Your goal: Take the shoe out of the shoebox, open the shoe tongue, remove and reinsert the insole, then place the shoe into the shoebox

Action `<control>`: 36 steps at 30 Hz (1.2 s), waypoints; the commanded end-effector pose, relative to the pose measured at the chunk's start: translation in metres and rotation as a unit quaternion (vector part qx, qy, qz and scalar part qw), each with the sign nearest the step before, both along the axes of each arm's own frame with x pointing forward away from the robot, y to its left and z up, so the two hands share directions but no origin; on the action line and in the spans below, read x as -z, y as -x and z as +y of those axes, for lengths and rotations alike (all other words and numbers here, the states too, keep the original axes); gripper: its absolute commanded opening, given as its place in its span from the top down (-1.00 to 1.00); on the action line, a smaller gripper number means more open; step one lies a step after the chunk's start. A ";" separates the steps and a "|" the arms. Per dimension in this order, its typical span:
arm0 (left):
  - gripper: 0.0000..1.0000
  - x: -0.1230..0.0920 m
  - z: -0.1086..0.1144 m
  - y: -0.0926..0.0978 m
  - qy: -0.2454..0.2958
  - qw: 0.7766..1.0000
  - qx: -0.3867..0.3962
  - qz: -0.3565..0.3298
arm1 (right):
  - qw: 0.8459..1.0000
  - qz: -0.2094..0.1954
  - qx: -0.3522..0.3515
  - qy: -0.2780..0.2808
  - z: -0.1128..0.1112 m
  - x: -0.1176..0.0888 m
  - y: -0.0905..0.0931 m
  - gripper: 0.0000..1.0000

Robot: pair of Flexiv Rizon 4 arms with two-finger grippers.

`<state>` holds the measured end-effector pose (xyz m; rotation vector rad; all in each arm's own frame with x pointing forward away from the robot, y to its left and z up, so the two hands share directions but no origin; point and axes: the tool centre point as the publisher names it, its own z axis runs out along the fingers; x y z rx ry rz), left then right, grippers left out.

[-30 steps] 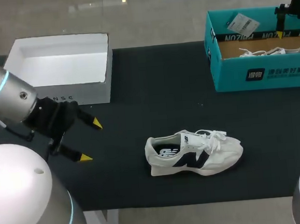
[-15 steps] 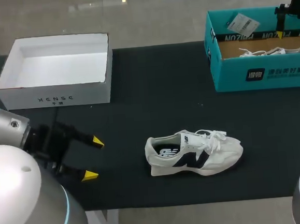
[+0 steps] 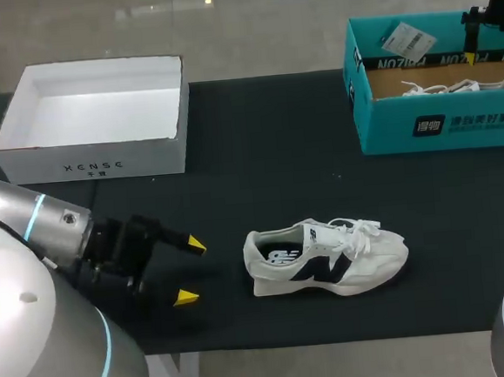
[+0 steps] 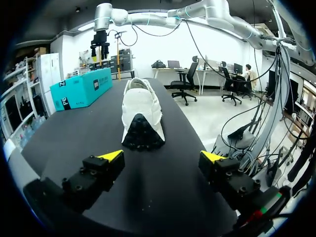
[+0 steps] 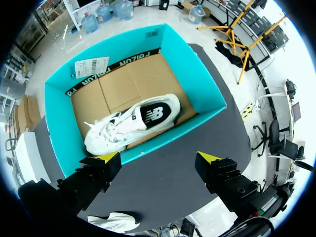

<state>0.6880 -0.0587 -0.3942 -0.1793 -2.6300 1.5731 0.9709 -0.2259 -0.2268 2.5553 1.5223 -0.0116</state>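
At lower left the left gripper is open and empty, near the heel of the white shoe in the lower middle. At upper right the right gripper, also open, hangs over the teal shoebox

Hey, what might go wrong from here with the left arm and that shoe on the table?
1. The left arm's fingers stand open, aimed at the heel of the shoe, which lies loose on the table; one finger might shove it along instead of gripping it.
2. The shoe's loose laces could snag on a yellow tip.
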 end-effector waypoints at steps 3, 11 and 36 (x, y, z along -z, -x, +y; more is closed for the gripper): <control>-1.00 0.014 -0.032 0.000 0.019 1.000 0.006 0.014 | 1.000 -0.001 0.000 0.000 0.000 0.000 0.001 -1.00; -1.00 0.021 -0.046 -0.001 0.033 0.999 0.011 0.020 | 1.000 -0.001 0.000 0.000 0.000 0.000 0.001 -1.00; -1.00 0.025 -0.054 -0.014 0.092 0.995 0.000 0.034 | 1.000 -0.001 0.000 0.000 0.000 0.000 0.001 -1.00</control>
